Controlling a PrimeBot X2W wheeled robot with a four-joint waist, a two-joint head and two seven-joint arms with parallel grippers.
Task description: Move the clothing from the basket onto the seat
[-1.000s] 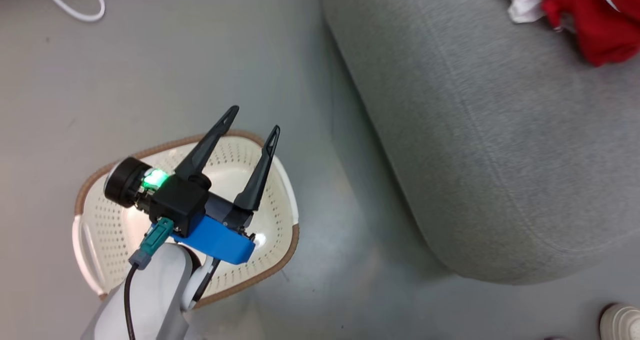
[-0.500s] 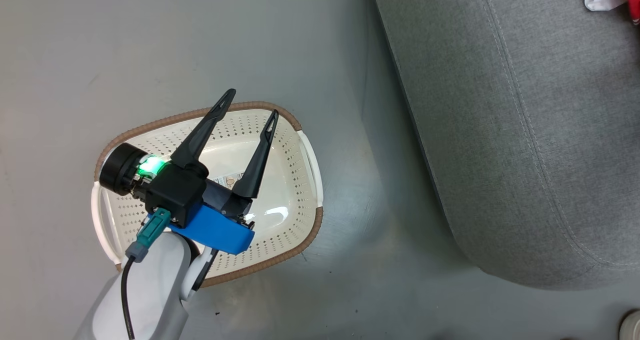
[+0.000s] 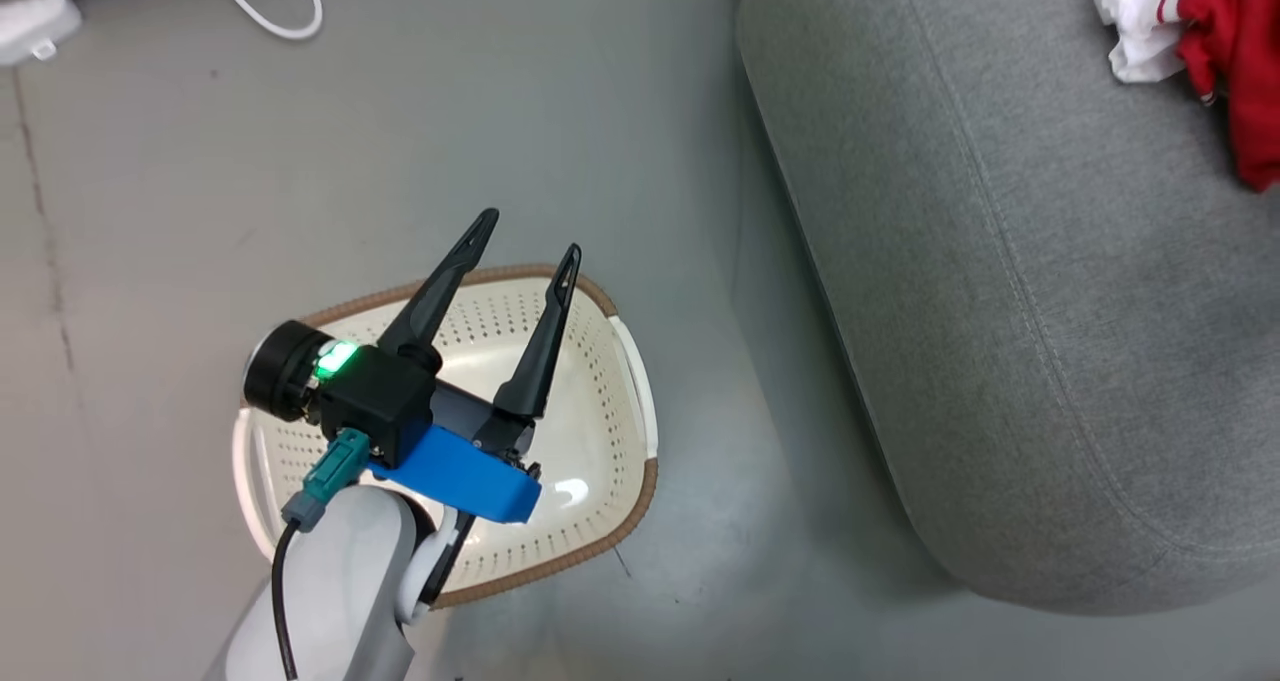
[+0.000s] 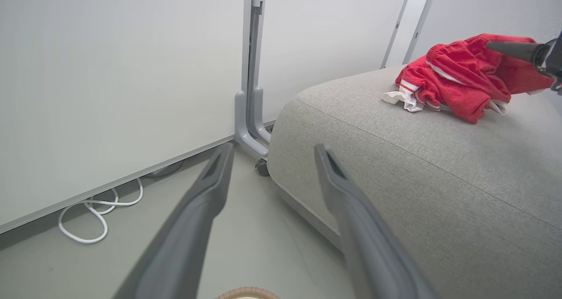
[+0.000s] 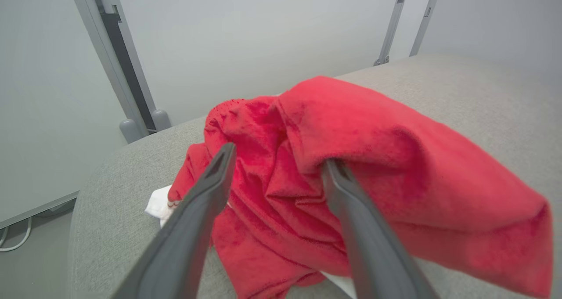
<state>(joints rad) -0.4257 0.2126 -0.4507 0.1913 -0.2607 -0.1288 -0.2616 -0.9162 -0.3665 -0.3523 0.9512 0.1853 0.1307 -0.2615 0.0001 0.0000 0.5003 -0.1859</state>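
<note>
Head view: the basket (image 3: 610, 416) sits on the floor (image 3: 400, 131) just beside the seat (image 3: 1000, 311), not touching it. Its perforated walls and bottom show no red wherever visible, tho the left gripper (image 3: 530, 233) and its wrist hide part of the inside. L fingers are spread wide w/ nothing btwn them, hanging over the basket. The clothing (image 3: 1235, 71) lies at the far top-right corner of the seat: red heap w/ a white piece at its near edge. So, as a judgement, the clothing looks to be still on the seat, not in the basket. I can't tell whether the heap is one garment or two. The floor is smooth grey w/ a faint seam line, and a white cable (image 3: 268, 9) loops at the top. Left wrist view: L fingers apart and empty, a bit of brown basket rim at the bottom edge. The red heap rests on the seat's top, well apart from this gripper. White wall panels (image 4: 109, 79) w/ a grey metal post (image 4: 251, 70) and a small caster (image 4: 262, 167) stand behind. Right wrist view: the right gripper (image 5: 279, 156) is low over the heap, fingers spread, not pinching. A fold drapes over one fingertip. The seat cover is grey woven and matte, and looks soft enough for the cloth to stay put.
</note>
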